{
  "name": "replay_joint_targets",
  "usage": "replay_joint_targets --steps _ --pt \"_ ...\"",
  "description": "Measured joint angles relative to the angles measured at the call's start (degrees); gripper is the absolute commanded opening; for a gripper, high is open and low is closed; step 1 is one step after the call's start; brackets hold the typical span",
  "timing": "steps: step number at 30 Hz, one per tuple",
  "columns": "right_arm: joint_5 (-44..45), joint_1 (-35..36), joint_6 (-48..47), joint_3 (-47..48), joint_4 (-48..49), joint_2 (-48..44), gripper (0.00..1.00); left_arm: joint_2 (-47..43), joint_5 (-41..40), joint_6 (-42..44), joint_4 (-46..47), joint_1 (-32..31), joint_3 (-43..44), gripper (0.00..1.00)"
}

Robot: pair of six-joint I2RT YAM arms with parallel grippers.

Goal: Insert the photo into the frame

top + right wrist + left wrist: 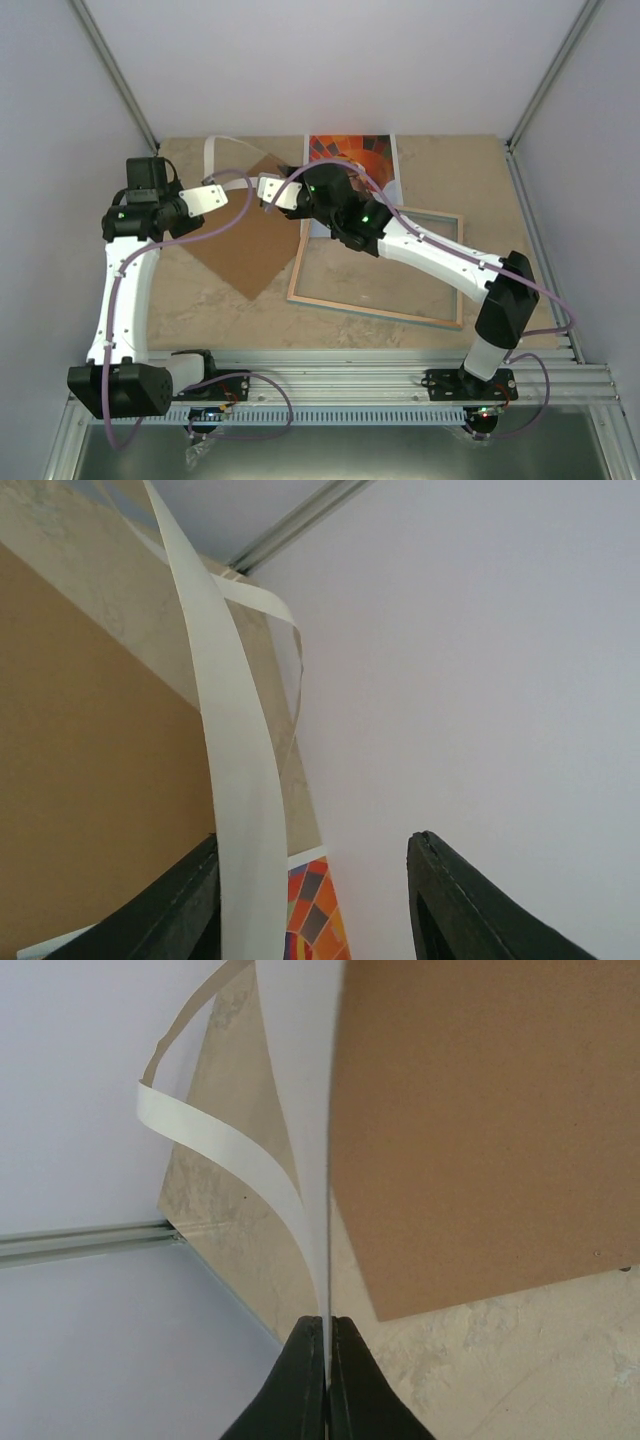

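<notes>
I judge the step in hand to be dealing with the mat, not yet the photo itself; the photo is untouched. The left claw (326, 1332) is fully closed, pinching an edge of the white mat (215, 1140) between its tips; the mat is lifted off the table (450, 170), its strips bowing and twisting in the air toward the back wall. Just right of it the brown board (480, 1130) lies flat, one corner pointing at the arm bases.

The right claw (318, 840) stands about half open at the mat; one strip runs up along the inner side of one finger (190, 900); the other finger is well clear of it, so nothing is gripped there; whether the strip actually touches that finger I cannot tell.

The photo (352, 152) lies picture-up at the far side of the table, its near part hidden under the right arm. The frame (380, 313) lies flat right of the board, bare wood up, apart from both claws.

Next, in my view, the right claw must either close on the strip or back away; the mat should then be set down out of the way. After that a claw has to catch the photo's thin edge and bring it over the frame's opening; the limp mat could twist or snag on the photo as it moves.
</notes>
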Motion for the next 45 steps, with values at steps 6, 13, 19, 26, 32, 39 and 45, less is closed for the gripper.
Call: replay_joint_targets --steps 6,13,19,26,32,39,45 --pt "0.7 0.1 -1.6 0.6 0.6 2.4 0.07 0.0 0.6 -0.9 -0.7 0.0 0.7 0.06" --pt "-0.6 0.0 1.3 3.9 -1.4 3.5 0.00 0.1 2.4 -7.0 -0.4 0.0 3.4 0.83" --pt "-10.1 -3.7 12.4 7.8 -6.8 1.0 0.00 5.0 8.5 -24.4 3.0 3.3 16.9 0.99" --pt "-30.7 -19.0 32.7 10.1 -9.2 -4.1 0.00 11.8 12.8 -48.8 9.1 8.1 30.5 0.99" --pt "-51.4 -34.5 58.4 -6.6 -0.4 -12.2 0.01 13.8 15.6 -59.8 10.7 8.2 31.9 0.99" --pt "-65.0 -50.6 85.6 -43.9 11.4 -21.7 0.00 13.4 15.1 -60.1 12.5 2.5 19.3 0.99" --pt "-67.8 -62.9 90.6 -59.1 9.7 -33.6 0.01 13.5 14.6 -58.4 12.7 -2.8 8.9 0.95"
